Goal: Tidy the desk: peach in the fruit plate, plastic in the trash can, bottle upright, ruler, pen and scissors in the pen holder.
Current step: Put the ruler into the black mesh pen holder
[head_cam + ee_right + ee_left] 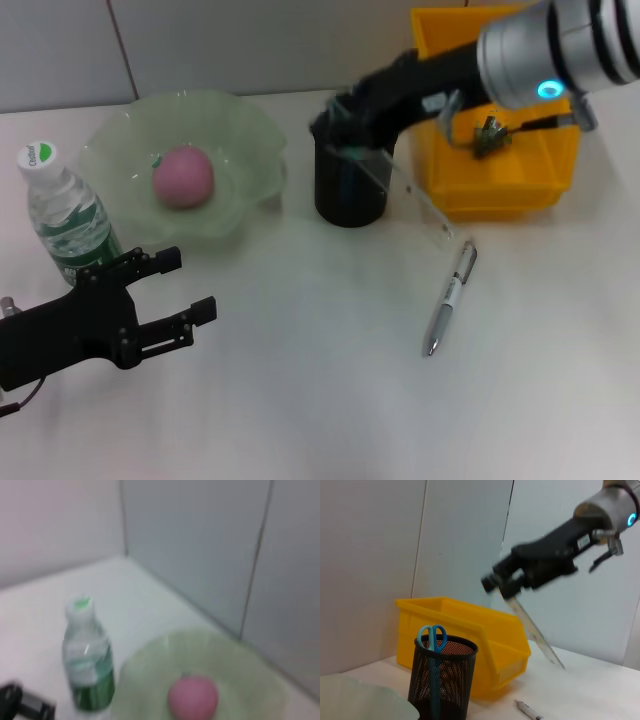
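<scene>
My right claw [506,586] is clamped on the clear ruler's [536,636] top end; stiff, light, slick, it hangs slanting beside the pen holder [348,185]. My left claw [185,290] idles wide.

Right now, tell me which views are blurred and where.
Head view: right gripper over the pen holder is smeared; pen is fairly crisp. Left wrist view: ruler and the gripper look soft, scissors are clearer. Right wrist view: all soft, including bottle and peach.

table [300,400] | on it: bottle [62,215], fruit plate [245,140], pen holder [348,190], yellow bin [500,190], pen [450,298]
</scene>
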Controlling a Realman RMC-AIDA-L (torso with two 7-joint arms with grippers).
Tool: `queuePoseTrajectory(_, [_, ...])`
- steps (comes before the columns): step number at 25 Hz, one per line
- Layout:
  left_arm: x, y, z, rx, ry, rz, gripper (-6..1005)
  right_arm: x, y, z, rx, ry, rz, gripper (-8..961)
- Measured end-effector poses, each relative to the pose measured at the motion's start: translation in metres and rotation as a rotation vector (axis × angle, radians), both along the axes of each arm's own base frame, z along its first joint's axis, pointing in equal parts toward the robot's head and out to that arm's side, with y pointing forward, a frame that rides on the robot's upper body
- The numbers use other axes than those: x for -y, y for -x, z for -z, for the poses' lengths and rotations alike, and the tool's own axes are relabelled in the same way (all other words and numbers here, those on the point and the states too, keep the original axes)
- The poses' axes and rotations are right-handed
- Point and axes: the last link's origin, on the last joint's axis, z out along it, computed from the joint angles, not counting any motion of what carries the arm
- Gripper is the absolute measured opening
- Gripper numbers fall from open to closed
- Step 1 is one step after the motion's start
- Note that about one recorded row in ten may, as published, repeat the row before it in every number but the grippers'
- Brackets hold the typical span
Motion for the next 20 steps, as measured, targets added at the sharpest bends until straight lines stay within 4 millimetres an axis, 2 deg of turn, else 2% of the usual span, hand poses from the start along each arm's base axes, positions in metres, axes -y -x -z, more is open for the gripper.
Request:
queuePoseTrajectory(2, [0.000, 0.000, 0.000, 0.000, 0.000, -0.002, 813, -0.003, 0.001, -0.012, -0.079, -0.092, -0.020, 389])
queuePoseTrajectory(7, [0.000, 0.000, 0.000, 0.000, 0.000, -0.001, 813, -0.013, -0.002, -0.022, -0.216, -0.217, -0.034, 397])
queuePoseTrajectory(20, [-0.004, -0.006, 0.003, -0.005, 0.001, 0.029, 813, -0.042, -0.031, -0.012, -0.442, -0.361, 0.028, 420])
